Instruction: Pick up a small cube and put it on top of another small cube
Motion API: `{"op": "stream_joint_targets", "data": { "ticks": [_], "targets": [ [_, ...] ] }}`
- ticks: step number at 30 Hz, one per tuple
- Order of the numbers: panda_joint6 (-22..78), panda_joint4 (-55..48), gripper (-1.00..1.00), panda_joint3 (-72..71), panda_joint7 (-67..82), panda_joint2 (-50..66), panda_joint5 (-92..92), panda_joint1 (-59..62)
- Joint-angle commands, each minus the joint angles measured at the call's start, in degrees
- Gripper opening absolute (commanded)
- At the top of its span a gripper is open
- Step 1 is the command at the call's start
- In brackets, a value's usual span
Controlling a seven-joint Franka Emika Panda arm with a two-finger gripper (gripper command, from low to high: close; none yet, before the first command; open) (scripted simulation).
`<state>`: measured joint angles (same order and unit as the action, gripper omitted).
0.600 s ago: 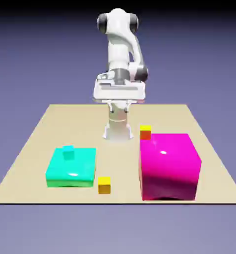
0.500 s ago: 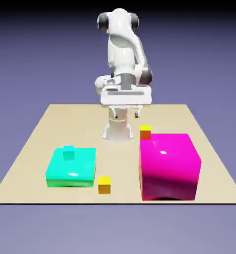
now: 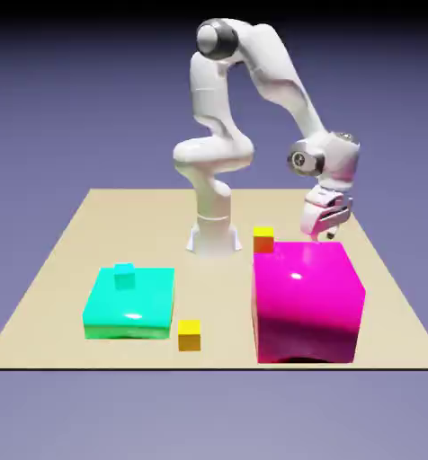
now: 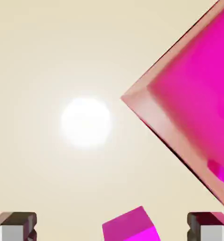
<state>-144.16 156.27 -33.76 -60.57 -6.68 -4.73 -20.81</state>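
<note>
hovering open-fingered and empty, white two-finger gripper frames tiny magenta-pink cube at 6 o'clock (ungrasped); stacking onto orange-red, yellow-topped cube remains.

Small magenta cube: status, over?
Gripper open, empty, above the table behind the big magenta block. Small magenta cube on the table between the fingertips, ungrasped. Block's corner close beside.

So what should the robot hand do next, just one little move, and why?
Probably go straight down. In the hand view the small magenta cube sits on the table between the open fingertips, not yet gripped, beside the big magenta block. The gripper hangs above the block's far edge, so it should lower before closing.
</note>
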Motion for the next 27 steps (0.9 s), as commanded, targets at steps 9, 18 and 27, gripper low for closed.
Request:
{"op": "stream_joint_targets", "data": {
  "ticks": [9, 18, 27],
  "targets": [
    [-13.6, 13.2, 0.0, 5.5, -22.2, -1.1, -21.5, 1.9],
    [-26.1, 13.8, 0.0, 8.5, -25.3, 10.7, -22.4, -0.1],
    [-30.3, 13.2, -1.0, 9.4, -25.4, 15.4, -21.7, -0.8]
  ]
}}
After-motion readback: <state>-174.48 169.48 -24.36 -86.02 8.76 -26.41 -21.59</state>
